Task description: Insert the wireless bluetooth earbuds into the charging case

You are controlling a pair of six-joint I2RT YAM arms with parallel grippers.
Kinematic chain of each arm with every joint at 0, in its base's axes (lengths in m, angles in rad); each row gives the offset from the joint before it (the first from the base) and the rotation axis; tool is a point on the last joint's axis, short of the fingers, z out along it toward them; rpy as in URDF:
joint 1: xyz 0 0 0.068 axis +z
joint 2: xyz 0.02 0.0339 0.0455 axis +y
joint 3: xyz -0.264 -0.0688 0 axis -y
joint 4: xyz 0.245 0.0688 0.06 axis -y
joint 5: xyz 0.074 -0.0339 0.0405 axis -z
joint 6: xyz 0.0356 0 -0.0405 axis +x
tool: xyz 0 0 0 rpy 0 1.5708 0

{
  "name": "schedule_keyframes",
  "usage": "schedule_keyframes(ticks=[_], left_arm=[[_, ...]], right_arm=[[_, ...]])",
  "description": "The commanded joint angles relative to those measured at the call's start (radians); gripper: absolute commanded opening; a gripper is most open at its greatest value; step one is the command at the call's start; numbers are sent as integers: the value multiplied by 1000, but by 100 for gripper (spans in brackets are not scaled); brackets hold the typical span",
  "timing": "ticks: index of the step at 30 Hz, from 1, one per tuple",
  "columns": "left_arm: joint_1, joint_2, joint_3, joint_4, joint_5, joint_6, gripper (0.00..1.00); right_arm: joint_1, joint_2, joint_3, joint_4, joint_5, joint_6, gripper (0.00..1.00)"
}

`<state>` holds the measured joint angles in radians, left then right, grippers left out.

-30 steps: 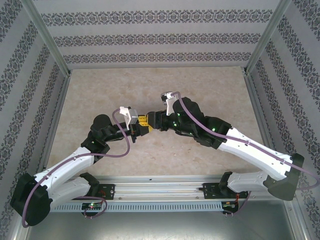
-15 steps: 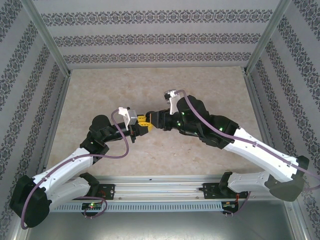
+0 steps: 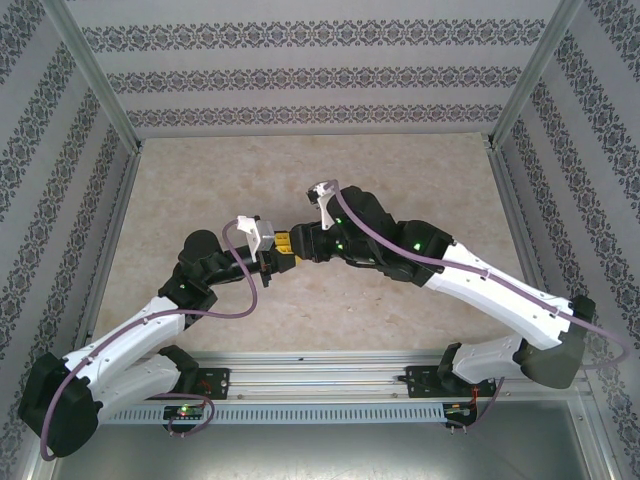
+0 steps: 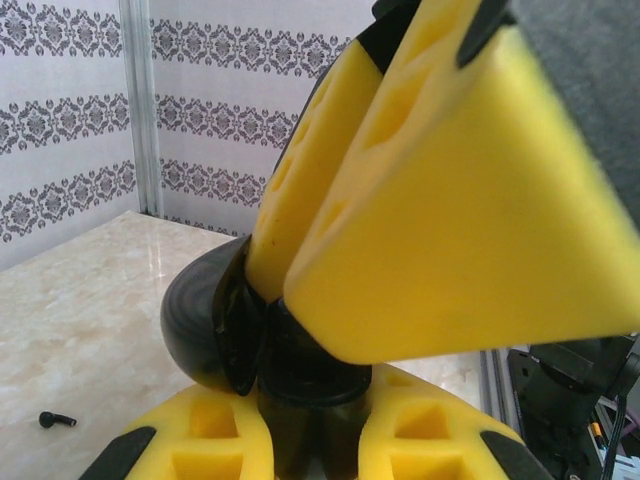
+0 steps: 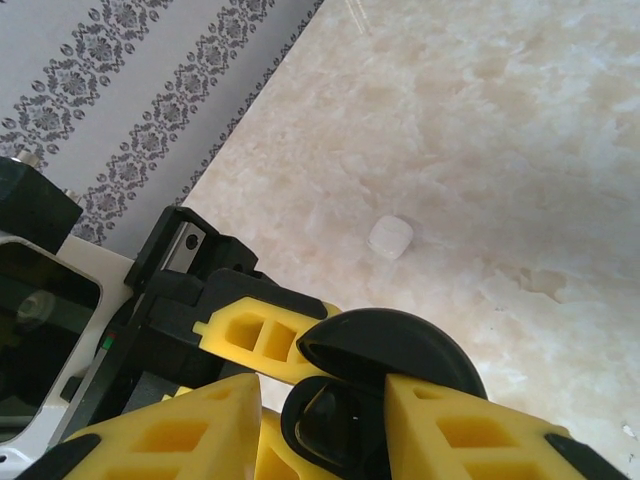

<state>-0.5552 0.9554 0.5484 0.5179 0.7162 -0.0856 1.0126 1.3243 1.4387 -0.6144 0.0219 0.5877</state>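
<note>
Grey damask-striped walls fill the top and both sides of the frame. Metal posts stand at the corners. A beige marbled table lies in the centre, evenly lit, with a rail along the bottom.

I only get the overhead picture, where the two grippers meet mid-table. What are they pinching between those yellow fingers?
Observer: A glossy black charging case. In the left wrist view it sits between the left gripper fingers.
Visitor: Is it closed?
Observer: No. The right wrist view shows its lid standing open over a dark hollow.
Visitor: Where are the earbuds?
Observer: One small dark piece that looks like an earbud lies on the table, apart from the case.
</note>
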Motion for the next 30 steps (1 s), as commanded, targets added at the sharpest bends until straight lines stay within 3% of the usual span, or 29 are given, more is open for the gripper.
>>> schedule_keyframes(ticks=[1, 10, 16, 30], left_arm=[[-11, -27, 14, 9, 12, 26, 0], [-11, -35, 16, -5, 6, 38, 0], [-11, -47, 15, -16, 2, 44, 0], [-11, -52, -6, -12, -8, 43, 0]], right_arm=[[17, 26, 38, -37, 10, -31, 36], [43, 92, 112, -143, 57, -75, 33], [55, 113, 146, -185, 87, -89, 22], [57, 23, 119, -113, 112, -86, 13]])
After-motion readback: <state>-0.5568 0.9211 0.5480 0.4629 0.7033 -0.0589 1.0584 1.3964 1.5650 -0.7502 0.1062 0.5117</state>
